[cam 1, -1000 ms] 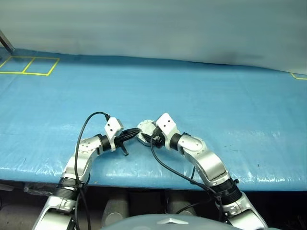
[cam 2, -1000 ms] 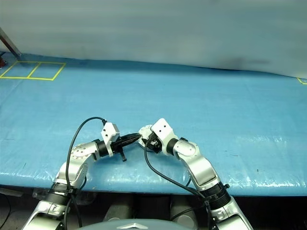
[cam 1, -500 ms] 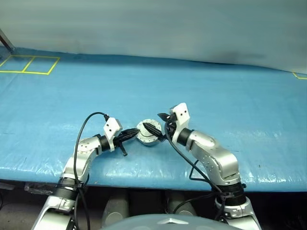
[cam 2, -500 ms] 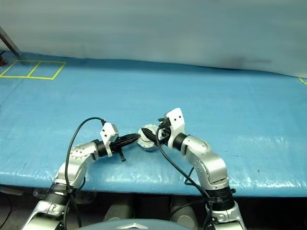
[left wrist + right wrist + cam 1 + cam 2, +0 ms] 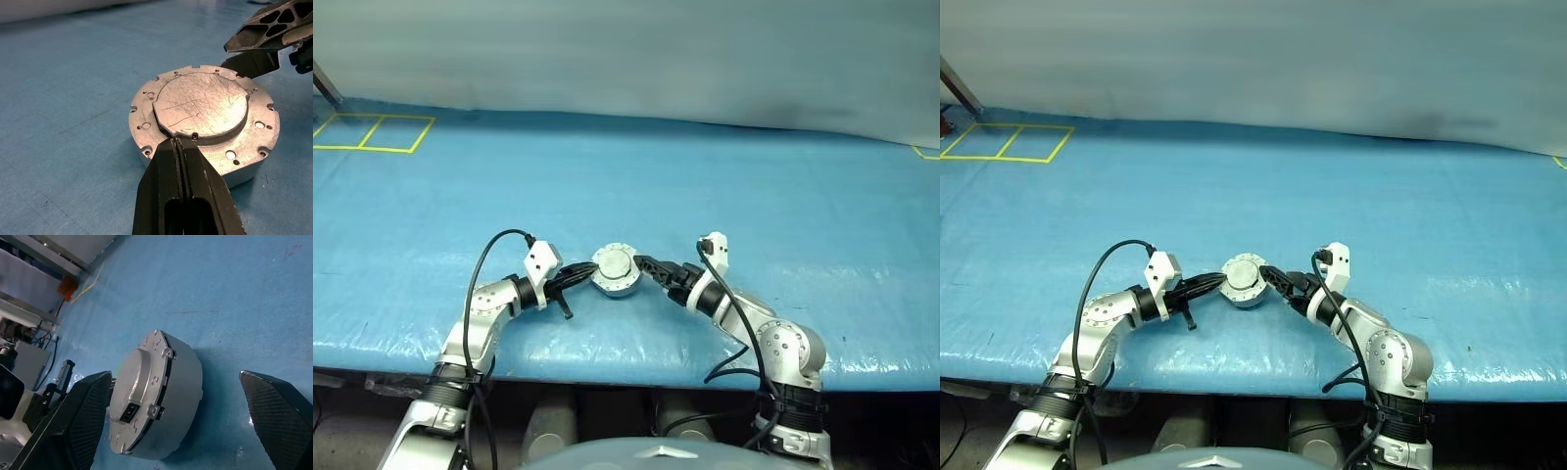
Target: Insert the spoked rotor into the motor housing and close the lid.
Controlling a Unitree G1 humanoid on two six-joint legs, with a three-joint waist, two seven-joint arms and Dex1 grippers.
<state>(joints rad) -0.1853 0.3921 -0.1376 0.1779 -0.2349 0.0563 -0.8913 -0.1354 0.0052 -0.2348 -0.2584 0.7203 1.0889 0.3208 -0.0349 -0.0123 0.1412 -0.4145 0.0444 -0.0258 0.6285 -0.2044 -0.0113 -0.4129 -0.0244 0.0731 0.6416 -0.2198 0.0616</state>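
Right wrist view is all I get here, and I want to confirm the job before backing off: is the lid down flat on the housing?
Observer: Yes. In the left wrist view the lid lies flat on the housing, with no copper showing.
Operator: Is the left gripper holding it?
Observer: No. The left gripper is shut, its tips at the edge of the lid's raised centre, clamping nothing.
Operator: Where does mine sit from above?
Observer: The right gripper is open at the housing's right side. The head views don't show whether it touches.
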